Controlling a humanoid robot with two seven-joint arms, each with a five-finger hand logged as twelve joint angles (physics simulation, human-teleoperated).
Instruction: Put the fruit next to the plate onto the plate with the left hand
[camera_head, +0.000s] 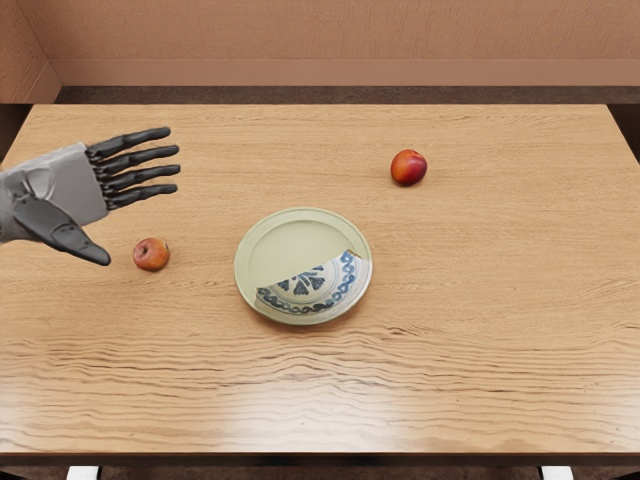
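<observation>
Apparently upright, the round fruit lies left of the plate.

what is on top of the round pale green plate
Nothing: the round pale green plate shows bare glaze and blue pattern. The small red apple lies left of it on the wooden table, the bigger red fruit behind right. What is beneath is covered.

There are two round red-orange fruits, a smaller fruit and a larger fruit. There is one round pale-green ceramic plate with blue patterning, one light wooden table, and one grey, dark-fingered left hand in view.
</observation>
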